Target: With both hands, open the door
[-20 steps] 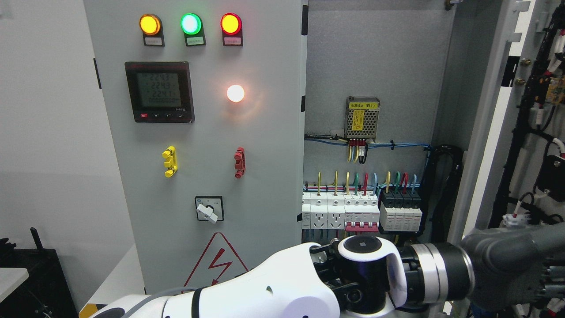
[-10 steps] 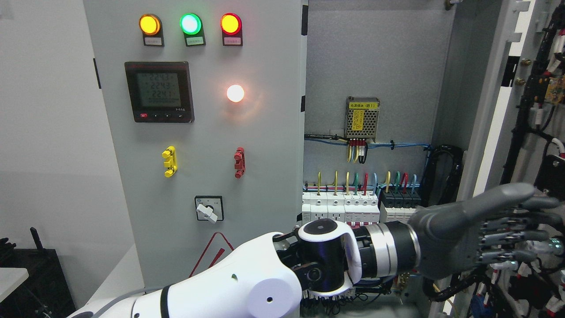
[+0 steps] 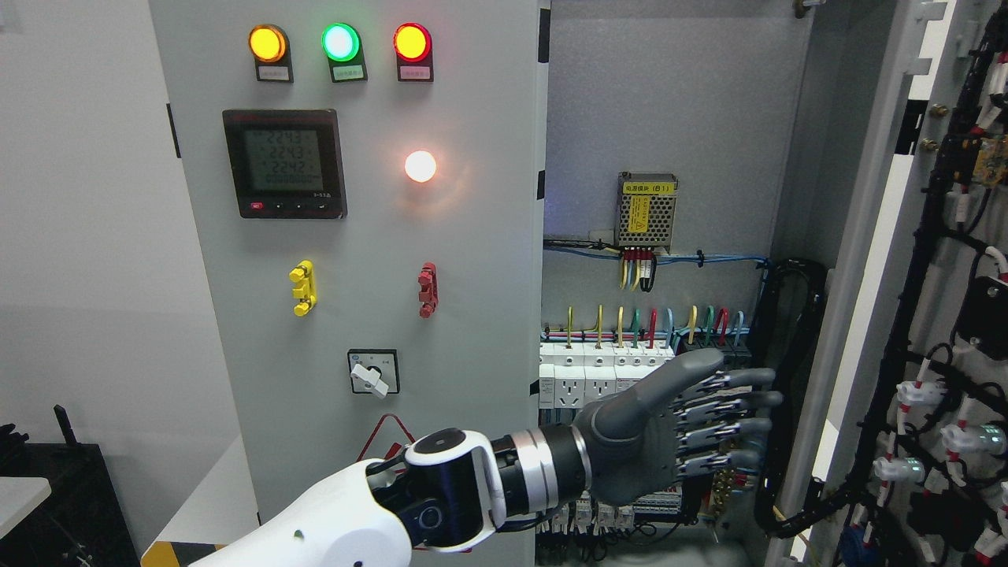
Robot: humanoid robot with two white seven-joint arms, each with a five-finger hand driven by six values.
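Door (image 3: 906, 236) open, left robot hand (image 3: 669, 433) withdrawn leftward

The left arm (image 3: 331, 524) is reaching in from the lower left, its white forearm leading to a black and silver wrist (image 3: 504, 480). The left hand (image 3: 669, 429) is extending rightward, palm side on, fingers (image 3: 732, 409) straight and stacked, thumb pointing up-right, holding nothing.
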